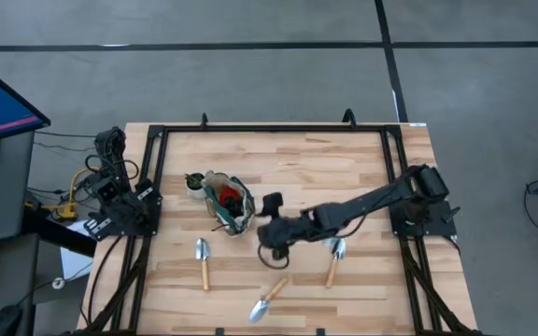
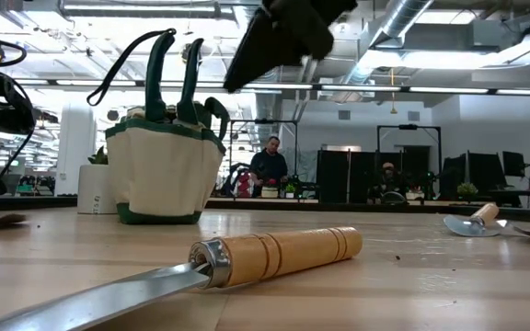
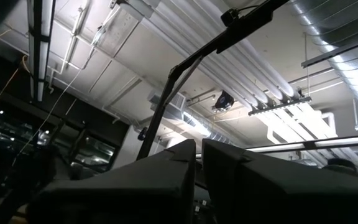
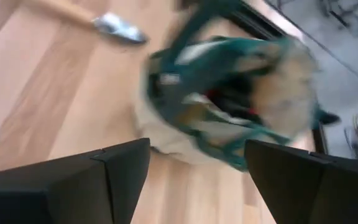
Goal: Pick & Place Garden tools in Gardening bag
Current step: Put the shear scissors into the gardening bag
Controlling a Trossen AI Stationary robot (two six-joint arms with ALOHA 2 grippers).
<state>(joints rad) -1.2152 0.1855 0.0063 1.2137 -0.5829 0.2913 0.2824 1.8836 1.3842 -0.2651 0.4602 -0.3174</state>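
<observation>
The beige gardening bag (image 1: 229, 203) with green trim stands upright on the table's left-middle, and also shows in the low view (image 2: 164, 170). A red-and-black tool (image 1: 224, 194) sits inside it. Four wooden-handled tools lie flat on the table: one (image 1: 203, 262) near the bag, one (image 1: 269, 301) at the front edge, two (image 1: 334, 261) under my right arm. My right gripper (image 1: 269, 207) hangs open just right of the bag and above the table, facing it (image 4: 197, 155), with nothing between its fingers. My left gripper (image 3: 197, 162) is shut, parked at the table's left edge and pointing up.
A small white pot (image 1: 194, 182) with a dark top stands just left of the bag on its far side. The black frame rails (image 1: 274, 130) run around the table's edges. Bare wood lies at the far right (image 1: 344, 163). People stand in the room behind (image 2: 270, 165).
</observation>
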